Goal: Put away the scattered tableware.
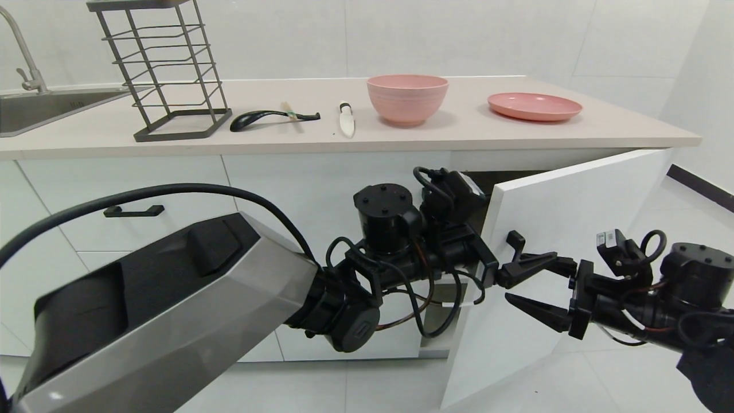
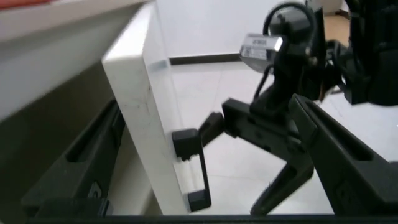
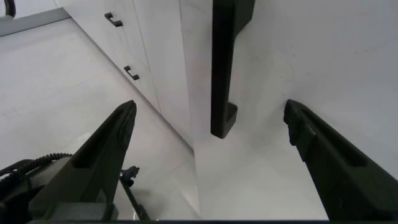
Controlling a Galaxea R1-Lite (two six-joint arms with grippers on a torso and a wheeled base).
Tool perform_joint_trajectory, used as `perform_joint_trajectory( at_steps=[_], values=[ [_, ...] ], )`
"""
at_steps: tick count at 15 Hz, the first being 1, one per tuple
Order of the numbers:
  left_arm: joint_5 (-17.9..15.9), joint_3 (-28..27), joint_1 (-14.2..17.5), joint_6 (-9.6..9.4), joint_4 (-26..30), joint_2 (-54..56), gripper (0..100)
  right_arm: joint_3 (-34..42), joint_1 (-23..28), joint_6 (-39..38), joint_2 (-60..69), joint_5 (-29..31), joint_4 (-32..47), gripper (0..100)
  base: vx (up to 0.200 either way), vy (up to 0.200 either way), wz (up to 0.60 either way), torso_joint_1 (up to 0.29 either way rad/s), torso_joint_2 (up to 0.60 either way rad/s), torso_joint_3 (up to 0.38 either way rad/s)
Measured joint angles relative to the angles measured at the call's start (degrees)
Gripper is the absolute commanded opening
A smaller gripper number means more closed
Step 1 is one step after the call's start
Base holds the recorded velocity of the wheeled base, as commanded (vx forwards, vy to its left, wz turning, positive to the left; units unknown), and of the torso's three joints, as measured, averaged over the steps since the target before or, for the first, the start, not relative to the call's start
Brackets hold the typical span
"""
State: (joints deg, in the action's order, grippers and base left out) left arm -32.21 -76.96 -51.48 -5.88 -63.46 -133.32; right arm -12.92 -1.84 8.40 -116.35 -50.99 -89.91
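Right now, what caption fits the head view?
Left tool and right tool open at a cabinet door; pink bowl, plate on counter.

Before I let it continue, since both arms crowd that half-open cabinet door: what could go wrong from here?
The left tool straddles the edge of the cabinet door while the open right tool brackets the door handle close by, so the two may collide. The right tool sits near the handle's end; closing there may slip off. Swinging the door could jam the left tool.
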Motion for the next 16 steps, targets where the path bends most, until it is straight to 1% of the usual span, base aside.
perform_joint_trajectory(
  at_steps=[7,8,10,12,14,16],
  values=[
    [-1.0,0.2,-2.0,0.18,0.7,-1.8,100,11.2,1.4,1.0,11.4,0.0,-0.3,100,0.000,0.000,0.00,0.000,0.00,0.000],
    [-0.9,0.1,-1.9,0.22,0.5,-1.9,100,12.0,2.0,1.3,13.1,-0.1,-0.3,100,0.000,0.000,0.00,0.000,0.00,0.000],
    [0.5,-0.3,-1.7,1.32,0.0,-2.1,100,12.7,4.0,1.9,16.6,-0.5,-0.1,100,0.000,0.000,0.00,0.000,0.00,0.000],
    [1.3,-0.7,-1.8,1.87,-0.2,-2.2,100,12.9,5.8,2.3,19.6,-0.8,-0.1,100,0.000,0.000,0.00,0.000,0.00,0.000],
    [1.4,-0.9,-1.8,2.00,-0.7,-2.2,100,12.9,6.6,2.5,22.8,-1.0,0.2,100,0.000,0.000,0.00,0.000,0.00,0.000],
    [1.6,-0.9,-1.8,1.80,-0.5,-2.1,100,12.9,6.9,3.9,26.2,-2.5,1.5,100,0.000,0.000,0.00,0.000,0.00,0.000]
  ],
)
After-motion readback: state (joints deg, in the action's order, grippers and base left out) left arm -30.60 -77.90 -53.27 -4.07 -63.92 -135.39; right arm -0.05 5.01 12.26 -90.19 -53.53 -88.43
